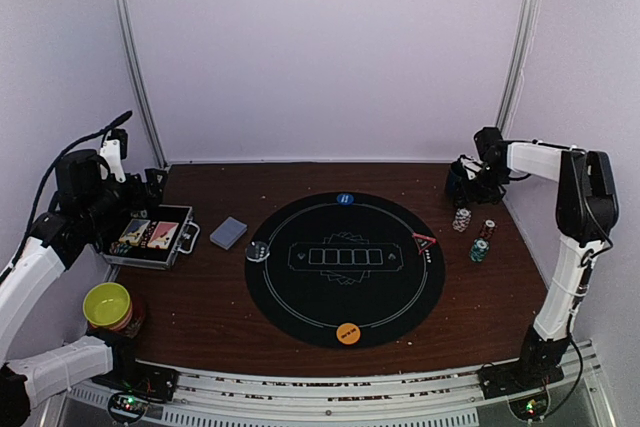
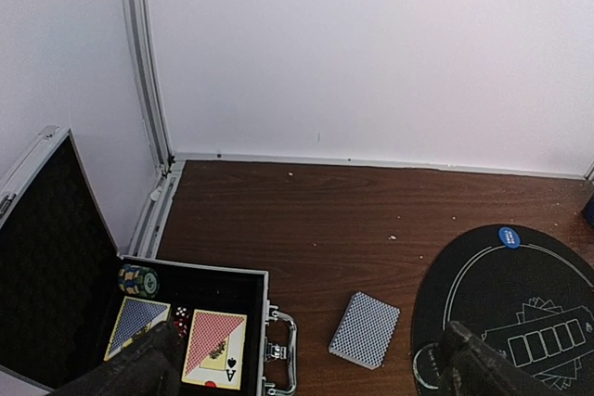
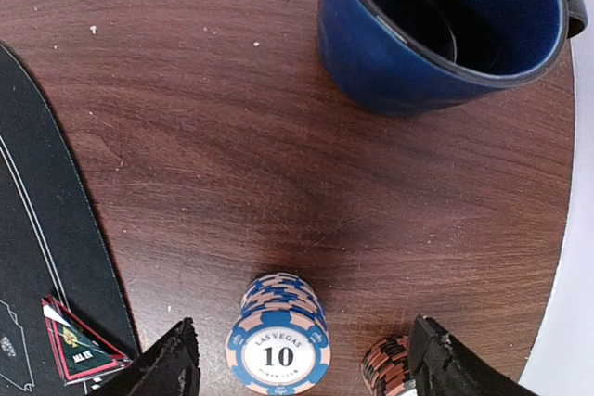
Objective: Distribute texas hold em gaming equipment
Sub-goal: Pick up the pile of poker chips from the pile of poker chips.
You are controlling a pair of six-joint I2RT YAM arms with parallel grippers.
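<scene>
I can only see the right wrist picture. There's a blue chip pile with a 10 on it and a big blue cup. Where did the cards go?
Observer: A grey-blue-backed deck lies flat on the wood, just off the left side of the round black mat.
Operator: Okay! Are there more chips than my two piles?
Observer: Yes. A third, greenish pile stands a little nearer the arm bases than the red-brown pile.
</scene>
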